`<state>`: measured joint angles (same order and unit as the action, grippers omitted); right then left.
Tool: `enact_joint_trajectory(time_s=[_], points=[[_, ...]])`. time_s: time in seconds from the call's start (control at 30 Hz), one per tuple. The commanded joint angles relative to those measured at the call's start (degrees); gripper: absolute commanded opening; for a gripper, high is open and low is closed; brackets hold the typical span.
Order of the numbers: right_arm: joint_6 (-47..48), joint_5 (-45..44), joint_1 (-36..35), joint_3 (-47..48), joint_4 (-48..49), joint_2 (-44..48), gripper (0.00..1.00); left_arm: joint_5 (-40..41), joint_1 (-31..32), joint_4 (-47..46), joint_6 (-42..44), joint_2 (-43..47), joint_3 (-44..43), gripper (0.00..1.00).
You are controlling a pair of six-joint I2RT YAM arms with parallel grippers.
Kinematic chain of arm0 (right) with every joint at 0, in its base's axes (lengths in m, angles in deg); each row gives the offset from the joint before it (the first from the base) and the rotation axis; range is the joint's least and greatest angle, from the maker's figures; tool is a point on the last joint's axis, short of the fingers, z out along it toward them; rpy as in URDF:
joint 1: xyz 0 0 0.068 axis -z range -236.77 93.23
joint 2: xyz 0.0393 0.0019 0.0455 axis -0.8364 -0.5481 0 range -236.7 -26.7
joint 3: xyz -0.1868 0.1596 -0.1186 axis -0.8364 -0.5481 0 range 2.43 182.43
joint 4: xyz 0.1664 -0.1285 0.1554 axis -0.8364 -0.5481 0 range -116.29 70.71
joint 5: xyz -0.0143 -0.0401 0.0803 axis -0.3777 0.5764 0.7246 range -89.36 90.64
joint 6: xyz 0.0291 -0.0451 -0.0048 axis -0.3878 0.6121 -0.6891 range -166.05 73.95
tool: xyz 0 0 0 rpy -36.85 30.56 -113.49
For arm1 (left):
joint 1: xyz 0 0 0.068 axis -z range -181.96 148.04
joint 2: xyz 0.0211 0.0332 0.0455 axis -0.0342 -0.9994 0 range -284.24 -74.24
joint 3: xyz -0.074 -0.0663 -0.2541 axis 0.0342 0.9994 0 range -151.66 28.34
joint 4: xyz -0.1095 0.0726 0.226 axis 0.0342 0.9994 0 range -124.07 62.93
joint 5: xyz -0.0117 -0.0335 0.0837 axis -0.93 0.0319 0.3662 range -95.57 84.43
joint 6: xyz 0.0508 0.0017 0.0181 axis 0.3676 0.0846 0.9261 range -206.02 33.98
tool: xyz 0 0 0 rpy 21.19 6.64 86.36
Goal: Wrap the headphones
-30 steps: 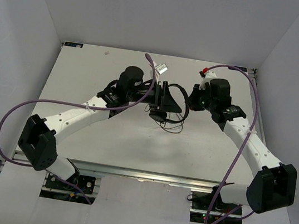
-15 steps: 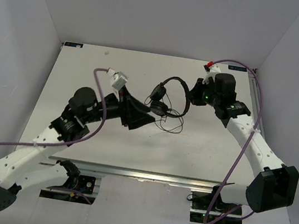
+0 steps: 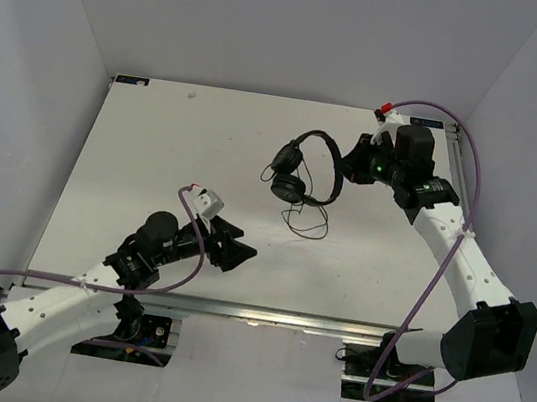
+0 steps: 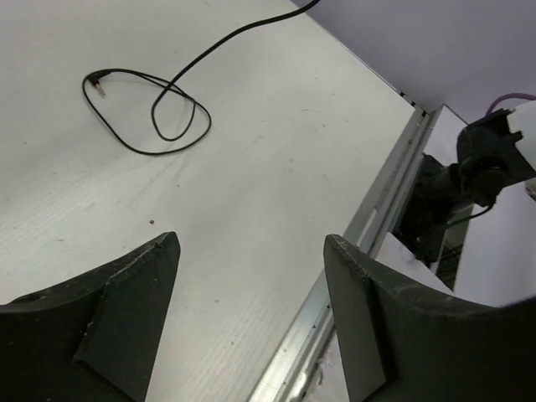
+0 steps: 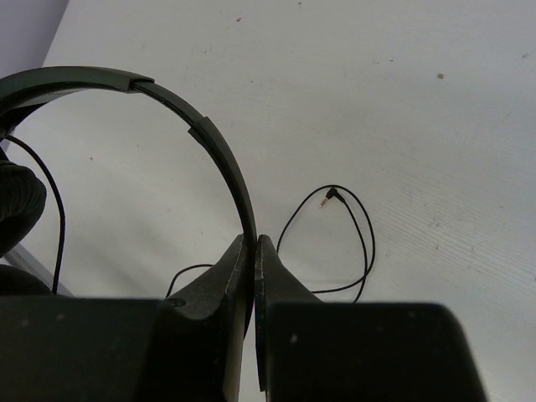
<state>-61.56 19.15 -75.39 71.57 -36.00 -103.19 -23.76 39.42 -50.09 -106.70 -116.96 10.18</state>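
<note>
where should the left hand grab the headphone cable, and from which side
Probably the slack loop of the cable near the plug, coming in from the left, nearly level, with the open left hand. There the cable lies flat and free on the table, away from the headband, which the right hand pinches.

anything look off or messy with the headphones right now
The headphones are held up by the headband, pinched in the right gripper, but their cable is unwrapped: it trails into loose loops on the table, plug end free. The left gripper is open, empty and well away from it.
</note>
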Motion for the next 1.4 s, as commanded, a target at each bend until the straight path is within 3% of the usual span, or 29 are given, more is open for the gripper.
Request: enact_joint_trajectory(time_s=[0.0,0.27,0.43,0.93,1.03,1.17,1.37], points=[[-3.35,5.10,0.82,3.53,1.11,1.22,0.08,4.02,0.10,-16.46,6.48,-6.89,0.93,0.84],[-5.68,8.14,1.39,3.73,0.71,3.36,0.08,2.64,0.10,-32.24,7.06,-26.60,-1.54,0.89],[-6.77,9.73,1.32,3.65,0.63,4.36,0.08,3.74,0.19,-39.26,6.72,-34.13,-4.06,0.92],[-8.88,11.98,1.46,2.96,0.89,6.25,0.08,2.92,3.80,-50.00,2.71,-55.18,-15.53,0.89],[-9.00,12.23,1.48,2.85,0.89,6.68,0.08,3.05,4.30,-52.03,1.04,-58.13,-16.95,0.83],[-9.27,12.68,1.48,2.76,0.97,7.39,0.08,3.75,4.32,-54.67,-1.32,-59.66,-17.09,0.68],[-9.36,13.27,1.66,2.12,0.89,8.48,0.08,3.69,4.26,-56.95,-3.13,-60.06,-17.66,0.27]])
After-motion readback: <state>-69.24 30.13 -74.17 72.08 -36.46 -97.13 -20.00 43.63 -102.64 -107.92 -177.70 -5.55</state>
